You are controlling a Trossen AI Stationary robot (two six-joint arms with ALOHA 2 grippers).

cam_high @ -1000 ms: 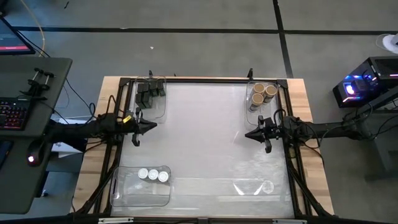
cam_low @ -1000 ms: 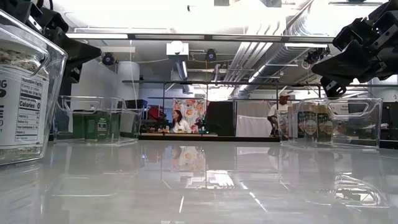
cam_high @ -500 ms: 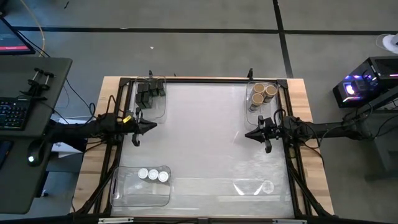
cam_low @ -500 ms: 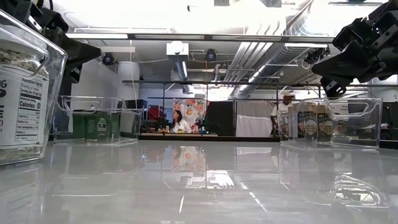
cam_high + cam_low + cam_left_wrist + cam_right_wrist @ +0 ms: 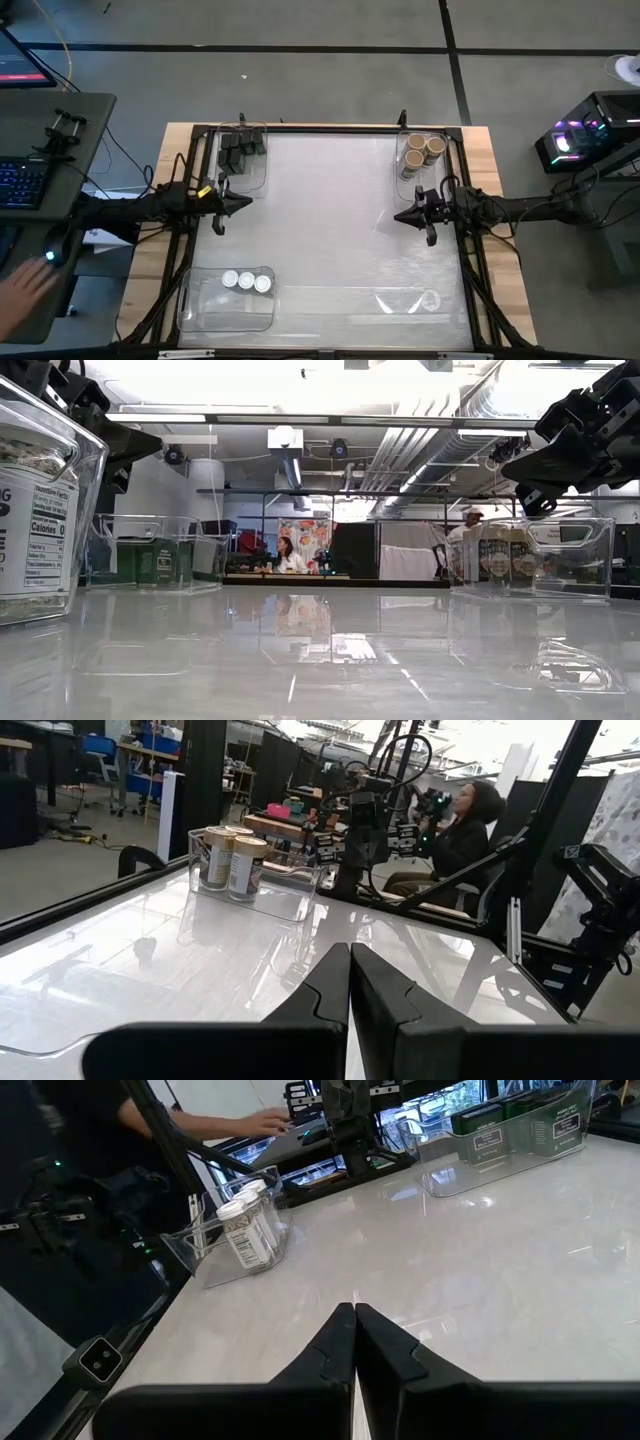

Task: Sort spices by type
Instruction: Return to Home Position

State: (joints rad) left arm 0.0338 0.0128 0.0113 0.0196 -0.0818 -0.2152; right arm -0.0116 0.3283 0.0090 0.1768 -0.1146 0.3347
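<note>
The black boxy containers (image 5: 240, 148) stand in a clear bin at the table's far left corner. The tan-topped jars (image 5: 422, 152) (image 5: 230, 860) stand in a bin at the far right corner. Three white-topped jars (image 5: 246, 282) (image 5: 248, 1230) stand in a bin at the near left. My left gripper (image 5: 222, 207) (image 5: 349, 948) hovers shut over the table's left side, just near of the black boxes' bin. My right gripper (image 5: 400, 216) (image 5: 354, 1308) hovers shut over the right side, near of the tan jars' bin. Both point toward the table's middle and hold nothing.
No bin lies along the near right edge. The white table top (image 5: 320, 220) between the two grippers is bare. A person's hand (image 5: 20, 290) is at the desk left of the table. People sit in the room beyond.
A person's hand has come into view at the desk left of the table. Both arms and all the containers have kept still.
</note>
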